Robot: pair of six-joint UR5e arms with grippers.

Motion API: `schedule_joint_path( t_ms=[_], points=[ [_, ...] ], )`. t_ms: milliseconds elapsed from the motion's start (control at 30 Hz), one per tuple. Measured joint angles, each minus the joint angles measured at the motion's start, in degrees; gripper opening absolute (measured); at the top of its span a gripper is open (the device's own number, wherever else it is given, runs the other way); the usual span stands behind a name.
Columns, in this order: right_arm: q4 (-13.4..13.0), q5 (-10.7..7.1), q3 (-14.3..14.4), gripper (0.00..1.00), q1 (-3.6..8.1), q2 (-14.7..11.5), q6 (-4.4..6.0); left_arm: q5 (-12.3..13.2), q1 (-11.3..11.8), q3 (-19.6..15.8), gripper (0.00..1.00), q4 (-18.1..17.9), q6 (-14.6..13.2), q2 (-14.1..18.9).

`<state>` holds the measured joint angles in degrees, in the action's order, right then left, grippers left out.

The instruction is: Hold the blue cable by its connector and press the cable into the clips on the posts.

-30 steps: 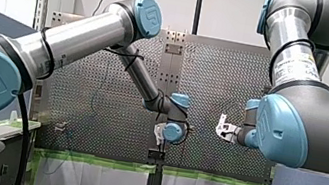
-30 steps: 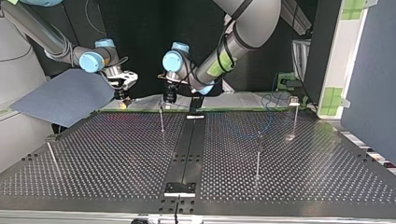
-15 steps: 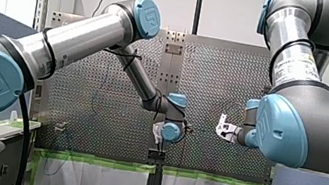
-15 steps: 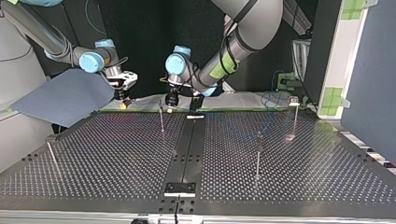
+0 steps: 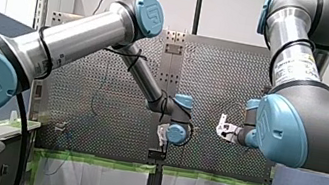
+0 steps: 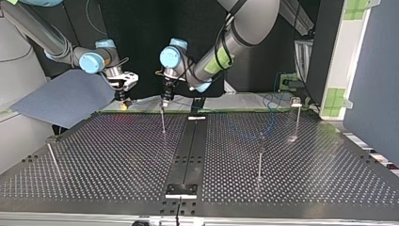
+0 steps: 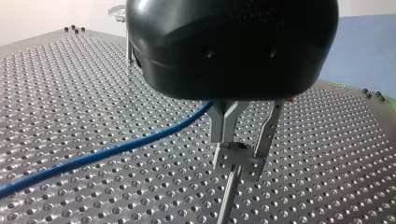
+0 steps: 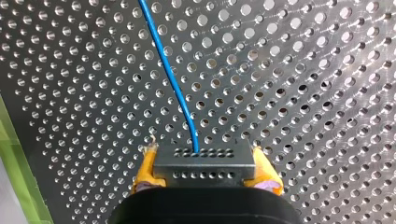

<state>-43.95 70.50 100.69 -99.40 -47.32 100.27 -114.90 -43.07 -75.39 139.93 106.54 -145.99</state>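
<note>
In the right wrist view my right gripper (image 8: 204, 179) is shut on the dark grey connector (image 8: 204, 161), with a yellow pad (image 8: 146, 170) on each side. The blue cable (image 8: 173, 79) leaves the connector over the perforated table. In the left wrist view the blue cable (image 7: 102, 154) runs up into the metal fingers of my left gripper (image 7: 224, 135), which is shut on it. Those fingers stand right over the clip (image 7: 239, 161) on a thin post (image 7: 229, 198). In the top view my left gripper (image 6: 164, 96) hangs above that post (image 6: 163, 120), and my right gripper (image 6: 123, 100) is to its left.
Other thin posts stand on the perforated table: one near the top view's left edge (image 6: 52, 157), one right of the middle (image 6: 259, 157), one at the far right (image 6: 296, 115). A dark rail (image 6: 186, 155) runs down the middle. A blue-grey sheet (image 6: 66, 96) lies beyond the left corner.
My left gripper has shifted toward the top view's left and now hangs over the post's clip. My right arm has not moved.
</note>
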Motion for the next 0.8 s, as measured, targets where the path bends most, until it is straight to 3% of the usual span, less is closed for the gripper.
schedule_joint_path(
  t_ms=[467,800],
  points=[
    [-0.1,0.07,0.0,0.00,-0.04,0.1,-0.14,-1.9,-0.1,0.0,0.00,-0.1,1.4,-0.8],
    [0.0,0.04,0.0,0.00,-0.12,0.1,-0.14,0.1,1.4,0.0,0.00,-0.7,1.3,-2.0]
  ],
)
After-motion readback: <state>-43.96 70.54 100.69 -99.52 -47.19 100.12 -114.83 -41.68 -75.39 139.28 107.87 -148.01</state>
